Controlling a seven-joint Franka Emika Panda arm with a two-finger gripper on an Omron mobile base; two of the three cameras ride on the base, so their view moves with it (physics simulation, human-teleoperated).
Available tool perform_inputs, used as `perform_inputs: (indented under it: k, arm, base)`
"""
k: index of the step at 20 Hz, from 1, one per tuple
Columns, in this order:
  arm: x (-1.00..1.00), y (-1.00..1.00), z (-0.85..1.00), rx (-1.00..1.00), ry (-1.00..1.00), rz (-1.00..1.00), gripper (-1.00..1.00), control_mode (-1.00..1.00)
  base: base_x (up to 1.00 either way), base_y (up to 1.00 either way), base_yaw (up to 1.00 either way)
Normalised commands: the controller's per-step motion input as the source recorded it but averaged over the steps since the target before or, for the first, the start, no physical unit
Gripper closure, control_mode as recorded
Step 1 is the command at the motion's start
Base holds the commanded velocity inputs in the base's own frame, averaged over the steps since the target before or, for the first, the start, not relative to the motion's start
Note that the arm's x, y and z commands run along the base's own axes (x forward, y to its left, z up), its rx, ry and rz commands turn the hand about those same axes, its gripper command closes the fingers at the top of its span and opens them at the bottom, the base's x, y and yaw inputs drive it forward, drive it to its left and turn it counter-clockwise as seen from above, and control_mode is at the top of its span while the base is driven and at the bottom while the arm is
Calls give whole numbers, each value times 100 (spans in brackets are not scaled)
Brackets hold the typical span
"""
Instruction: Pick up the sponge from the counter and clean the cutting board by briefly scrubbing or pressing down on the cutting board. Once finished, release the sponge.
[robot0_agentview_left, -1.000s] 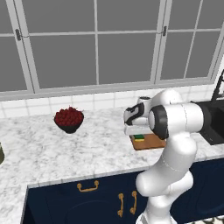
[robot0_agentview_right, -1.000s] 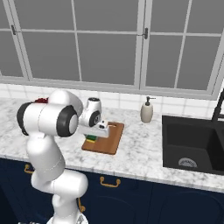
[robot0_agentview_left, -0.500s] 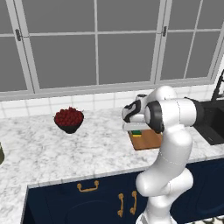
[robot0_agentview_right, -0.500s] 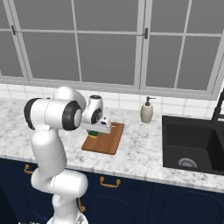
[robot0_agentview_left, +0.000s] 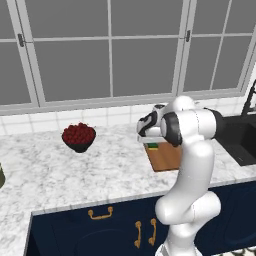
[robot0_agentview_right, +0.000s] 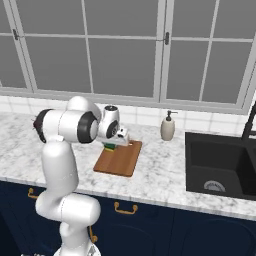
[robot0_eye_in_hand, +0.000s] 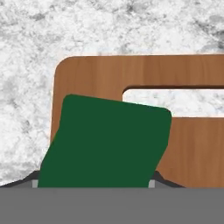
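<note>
The white arm was bent forward over the counter (robot0_agentview_right: 165, 167), its gripper (robot0_agentview_right: 114, 145) pointed down and clamped on the sponge (robot0_eye_in_hand: 105, 142), which was held over the cutting board's (robot0_agentview_right: 120, 160) slotted far end.

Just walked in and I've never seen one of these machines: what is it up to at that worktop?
The white arm's tool is shut on a sponge, green side showing, and holds it over the corner of the wooden cutting board near the slot handle. The board lies on the marbled counter; a bowl of red fruit and a soap dispenser stand nearby.
</note>
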Motion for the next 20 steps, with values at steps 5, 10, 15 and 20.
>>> perform_inputs:
  k: [5, 10, 15, 20]
  arm:
    - [75, 0, -32, 0, -9, 0, 100, -100]
    - [62, -11, -29, 0, -5, 0, 100, -100]
    - [60, -22, -40, 0, -1, -2, 100, -100]
    - [15, -54, -62, 0, -1, -7, 100, -100]
  base:
    - [0, 0, 0]
    - [0, 0, 0]
    - [0, 0, 0]
    - [0, 0, 0]
